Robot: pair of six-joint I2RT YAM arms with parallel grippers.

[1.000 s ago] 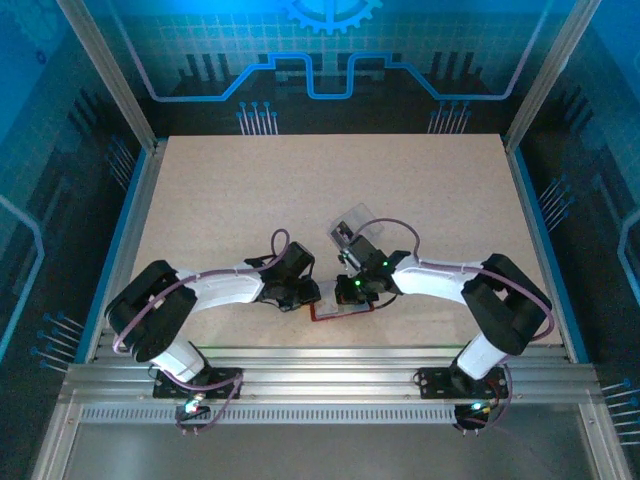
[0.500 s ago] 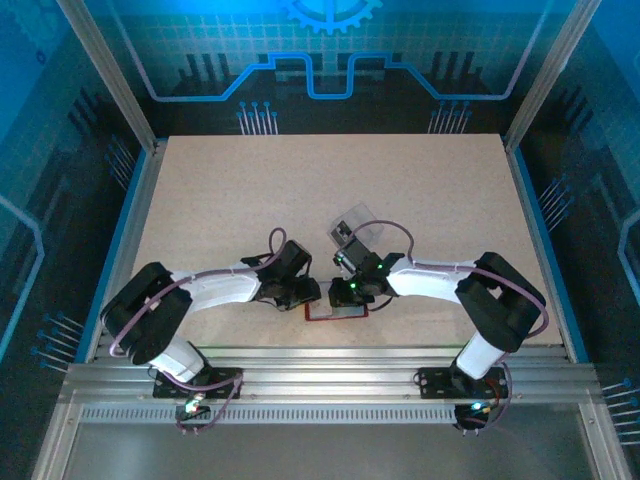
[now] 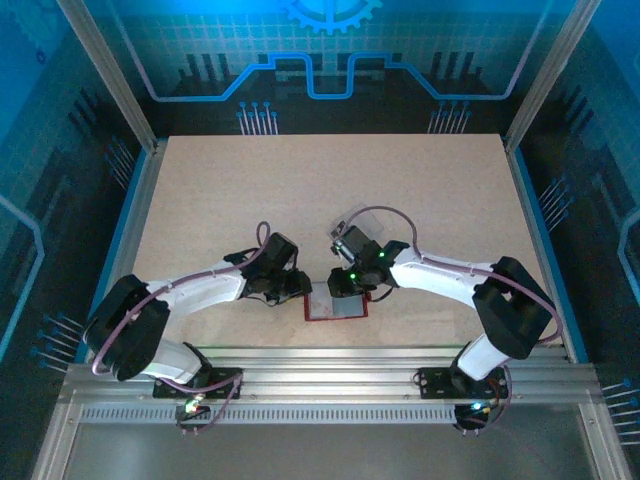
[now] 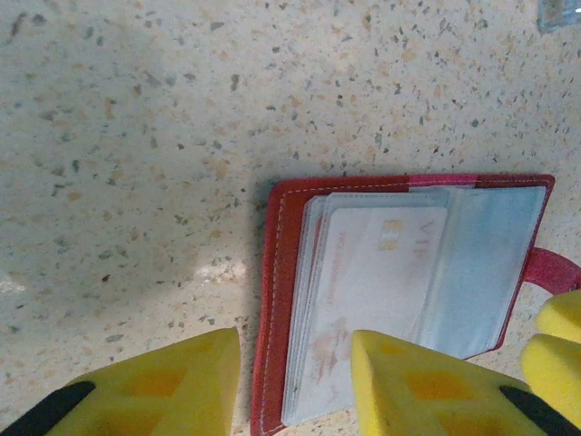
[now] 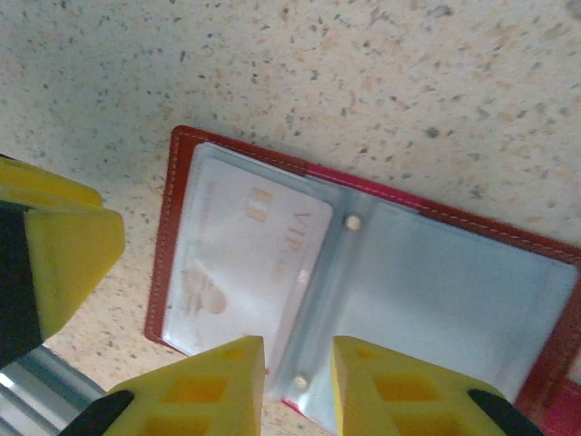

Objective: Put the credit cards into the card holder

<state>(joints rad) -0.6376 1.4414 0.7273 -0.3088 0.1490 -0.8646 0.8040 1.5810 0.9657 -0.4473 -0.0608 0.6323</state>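
Where the table (image 3: 420,325) meets its near edge, the card holder (image 3: 335,310) lies opened flat, red cover down and clear pockets up. A pale credit card (image 5: 241,263) sits tucked in one pocket, with a gold chip and "VIP" printed on it; its finer lettering is too blurred to read. The left gripper (image 3: 297,290), at the holder's 9 o'clock, has its jaws parted over the cover's edge and grasps nothing. The right gripper (image 3: 345,283), at 12 o'clock, is likewise released above the studded spine.
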